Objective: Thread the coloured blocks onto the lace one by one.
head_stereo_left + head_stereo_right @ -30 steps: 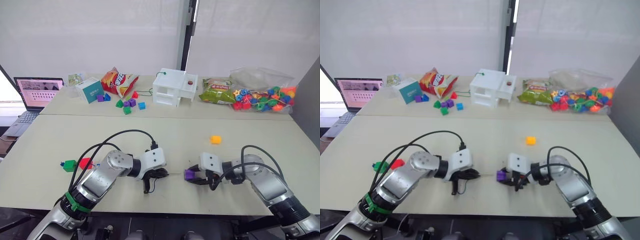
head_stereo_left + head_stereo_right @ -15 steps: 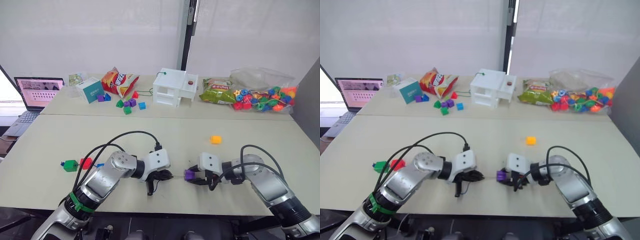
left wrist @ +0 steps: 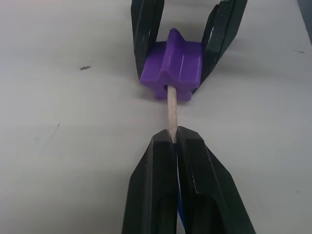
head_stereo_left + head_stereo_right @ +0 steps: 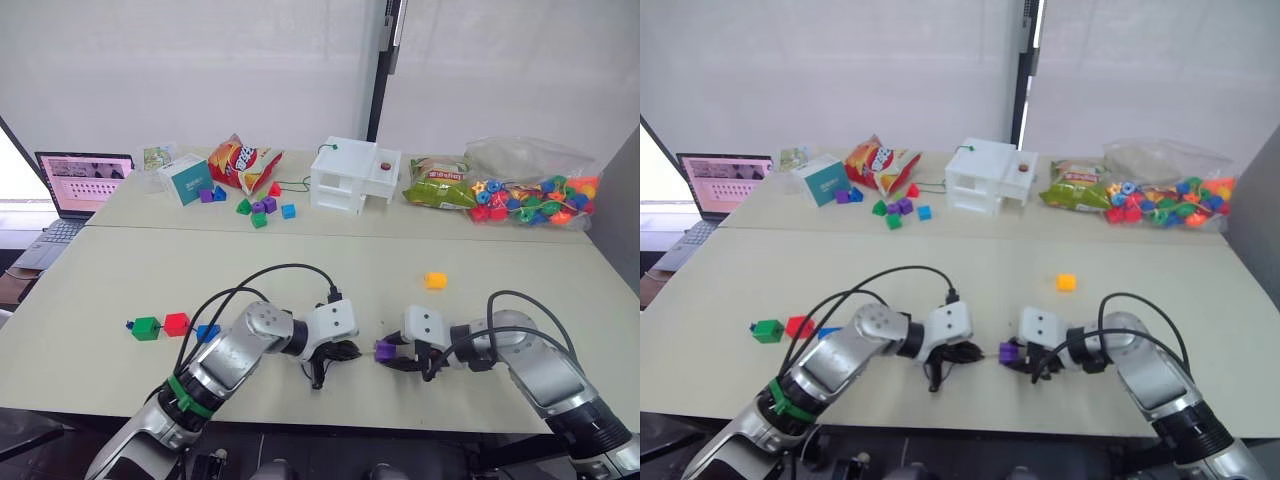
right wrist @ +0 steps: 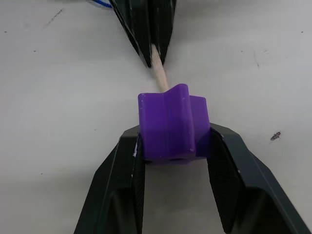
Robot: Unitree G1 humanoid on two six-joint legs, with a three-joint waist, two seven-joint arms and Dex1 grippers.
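Observation:
A purple block (image 5: 173,129) sits just above the near table, and my right gripper (image 5: 174,137) is shut on its sides. My left gripper (image 3: 174,139) is shut on the lace, whose pale stiff tip (image 3: 171,109) pokes into the hole of the purple block (image 3: 173,70). The two grippers face each other near the front edge, left gripper (image 4: 345,351) and right gripper (image 4: 392,354) almost touching. Green (image 4: 145,327), red (image 4: 177,323) and blue (image 4: 208,331) blocks lie in a row at the left. A yellow block (image 4: 434,280) lies alone further back on the right.
On the far table are triangular pieces and small blocks (image 4: 258,208), snack bags (image 4: 240,162), a white box (image 4: 354,178), a teal carton (image 4: 187,178) and a clear bag of multicolour beads (image 4: 530,195). A laptop (image 4: 78,180) stands at the far left.
My left gripper has moved right with the lace tip, closing the gap to the purple block; the tip now enters the block. The right gripper has stayed put.

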